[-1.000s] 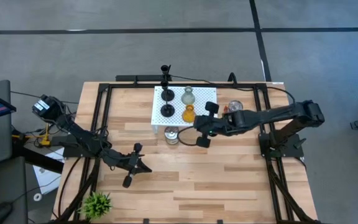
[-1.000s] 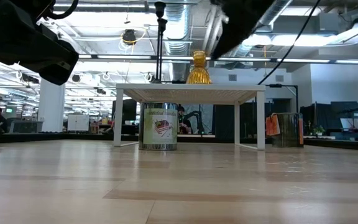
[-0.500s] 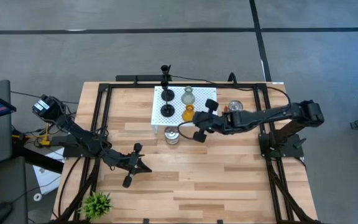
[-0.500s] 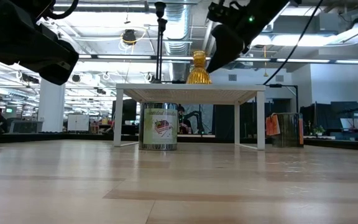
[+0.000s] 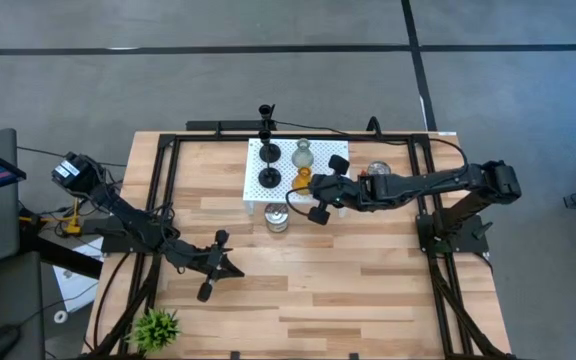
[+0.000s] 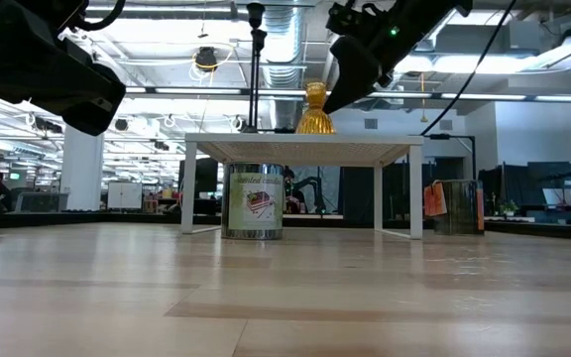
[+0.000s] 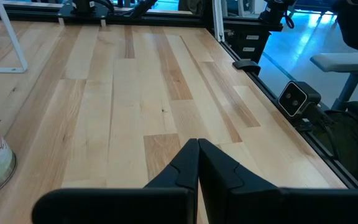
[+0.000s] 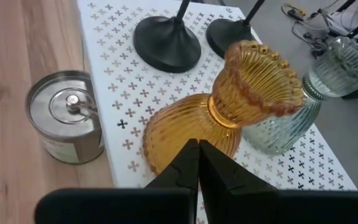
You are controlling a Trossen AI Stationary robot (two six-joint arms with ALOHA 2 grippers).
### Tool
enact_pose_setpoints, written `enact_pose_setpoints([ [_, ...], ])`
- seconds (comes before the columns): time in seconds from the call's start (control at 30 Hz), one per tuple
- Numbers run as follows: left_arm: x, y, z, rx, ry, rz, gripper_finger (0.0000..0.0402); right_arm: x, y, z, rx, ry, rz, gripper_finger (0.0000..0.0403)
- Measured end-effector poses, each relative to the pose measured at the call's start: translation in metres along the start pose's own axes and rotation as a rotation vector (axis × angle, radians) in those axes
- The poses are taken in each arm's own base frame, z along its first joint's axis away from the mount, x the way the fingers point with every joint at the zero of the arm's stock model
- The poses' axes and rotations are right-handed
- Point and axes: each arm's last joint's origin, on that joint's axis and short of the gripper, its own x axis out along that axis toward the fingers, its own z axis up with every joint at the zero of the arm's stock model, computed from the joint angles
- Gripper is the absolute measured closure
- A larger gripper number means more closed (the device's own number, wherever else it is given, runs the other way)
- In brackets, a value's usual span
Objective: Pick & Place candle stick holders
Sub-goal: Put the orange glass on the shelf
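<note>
Amber holder (image 8: 222, 118) stands on white stand (image 8: 107, 37), beside tin (image 8: 67, 124).

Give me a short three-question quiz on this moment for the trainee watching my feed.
1. True or false: the right hand is shut and empty, close beside the amber glass holder.
2. Multiple choice: what stands on the table by the white perforated stand? A) a small tin can B) a mug C) a book
3. Fill in: the left hand waits near the table's front, not far from a small green ____.

Key: 1 true; 2 A; 3 plant.
</note>
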Motion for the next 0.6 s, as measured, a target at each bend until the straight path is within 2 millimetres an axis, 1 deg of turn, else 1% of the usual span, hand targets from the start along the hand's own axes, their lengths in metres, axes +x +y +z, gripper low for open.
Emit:
enact_pose_setpoints([
  [0.37,0.0,0.0,0.0,0.0,0.0,0.0,0.0394,0.0004,-0.0012,-0.0067,0.011,0.063,-0.004,0.0403],
  [0.6,0.0,0.0,0.0,0.0,0.0,0.0,0.0394,0.0015,-0.0057,-0.0068,0.016,0.064,-0.084,0.0403],
])
